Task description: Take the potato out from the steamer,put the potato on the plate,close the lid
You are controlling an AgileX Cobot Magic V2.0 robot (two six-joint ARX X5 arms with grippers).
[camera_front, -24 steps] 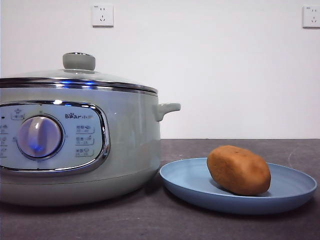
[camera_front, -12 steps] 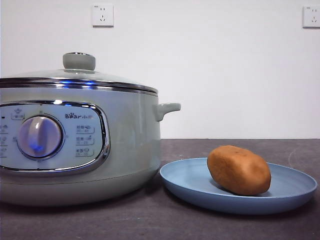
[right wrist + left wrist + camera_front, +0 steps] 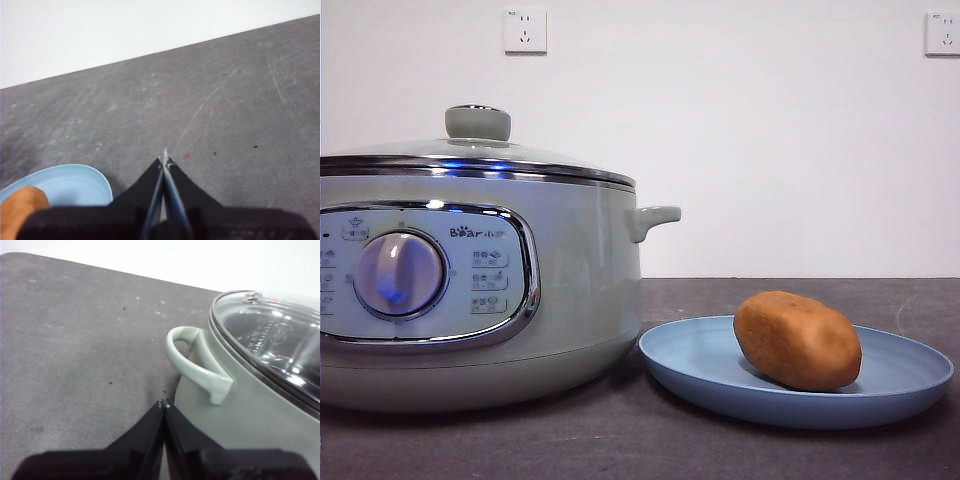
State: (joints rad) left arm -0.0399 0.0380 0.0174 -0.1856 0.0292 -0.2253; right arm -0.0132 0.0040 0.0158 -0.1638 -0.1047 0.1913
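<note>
setting: lab-like test bench | evidence: bare white wall (image 3: 770,150), wall sockets (image 3: 525,30), scuffed grey tabletop (image 3: 225,100)

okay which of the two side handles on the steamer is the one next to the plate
The short stubby handle on the steamer juts toward the plate. The looped handle on its far side is by the left gripper.

One steamer (image 3: 470,290), at 9 o'clock in the front view. One lid (image 3: 470,150) on it, with one knob (image 3: 478,122). One plate (image 3: 900,385), at 4 o'clock, carrying one potato (image 3: 798,340). Two wall sockets (image 3: 525,30), at 11 and 2 o'clock. Two grippers: left gripper (image 3: 164,404), right gripper (image 3: 164,161).
</note>
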